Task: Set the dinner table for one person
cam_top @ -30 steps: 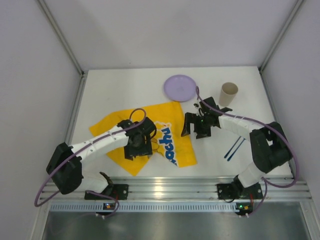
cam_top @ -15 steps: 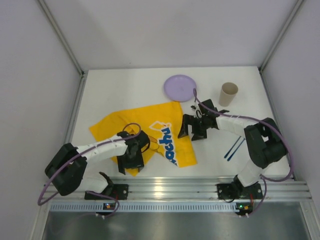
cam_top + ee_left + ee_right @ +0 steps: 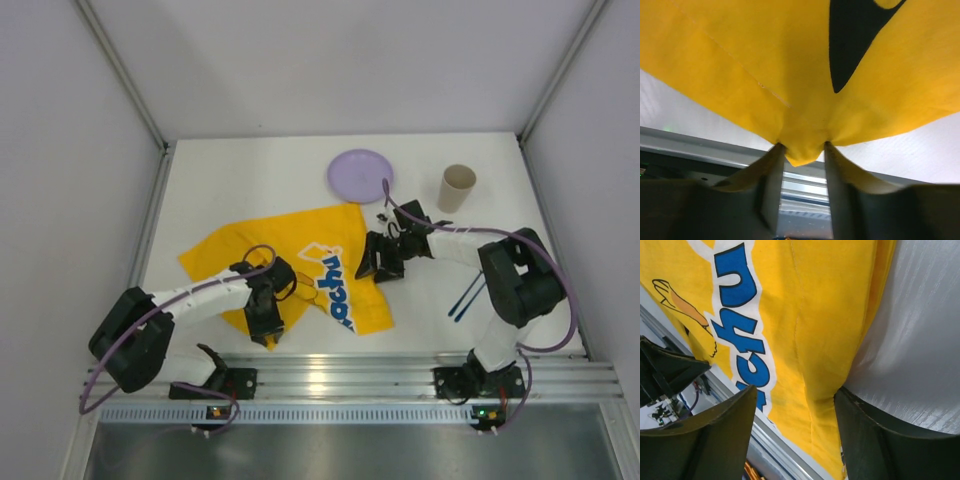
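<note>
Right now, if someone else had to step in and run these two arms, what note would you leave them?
Left gripper: pinching the near corner of the yellow cloth.
Right gripper: open, straddling the cloth's right edge.
The cloth lies skewed on the table. The purple plate and beige cup stand at the far side, with two blue sticks on the right; all are off the cloth.
Done: nothing laid yet.
Left: probably square the cloth, then set plate, cup and sticks on it.
</note>
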Robot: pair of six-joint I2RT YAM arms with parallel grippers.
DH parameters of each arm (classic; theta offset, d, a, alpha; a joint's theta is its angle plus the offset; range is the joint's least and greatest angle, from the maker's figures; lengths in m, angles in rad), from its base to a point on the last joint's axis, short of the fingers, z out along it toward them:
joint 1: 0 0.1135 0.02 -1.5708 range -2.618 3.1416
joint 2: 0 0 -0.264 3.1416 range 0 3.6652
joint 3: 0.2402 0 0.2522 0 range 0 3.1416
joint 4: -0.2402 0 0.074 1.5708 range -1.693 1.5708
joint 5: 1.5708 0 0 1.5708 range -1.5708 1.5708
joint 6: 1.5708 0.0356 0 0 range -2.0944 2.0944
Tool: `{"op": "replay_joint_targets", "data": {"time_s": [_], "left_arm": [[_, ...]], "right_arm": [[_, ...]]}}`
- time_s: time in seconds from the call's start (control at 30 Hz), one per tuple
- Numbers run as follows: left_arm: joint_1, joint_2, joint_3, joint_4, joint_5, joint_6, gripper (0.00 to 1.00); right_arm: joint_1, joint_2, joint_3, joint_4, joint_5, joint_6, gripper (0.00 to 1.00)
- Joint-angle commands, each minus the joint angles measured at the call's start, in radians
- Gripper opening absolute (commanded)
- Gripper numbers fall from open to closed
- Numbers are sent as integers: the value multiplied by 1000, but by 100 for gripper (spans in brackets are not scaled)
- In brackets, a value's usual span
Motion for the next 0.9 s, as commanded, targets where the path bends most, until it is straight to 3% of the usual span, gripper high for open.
{"op": "replay_joint_targets", "data": {"time_s": [0.0,0.1,0.2,0.23,0.3,0.5,0.63,0.87], "left_arm": [[11,77,-25,150,-148,-17,33],[11,123,7,150,-155,8,16],[11,146,23,158,-151,28,2],[11,149,26,168,-146,33,0],[13,152,32,175,-126,46,0],[13,125,73,127,-129,88,0],[13,108,119,87,-125,146,0],[11,117,225,-13,-119,270,0]], "right_arm": [[9,32,-12,-14,27,-25,62],[8,33,-12,-14,24,-27,53],[9,32,-7,-14,17,-31,33],[8,32,-6,-15,14,-31,18],[5,27,0,-26,22,-30,2],[-50,0,16,-82,80,-45,0],[-167,-39,-3,-162,163,-80,0],[-297,-132,-35,-343,446,-99,0]]}}
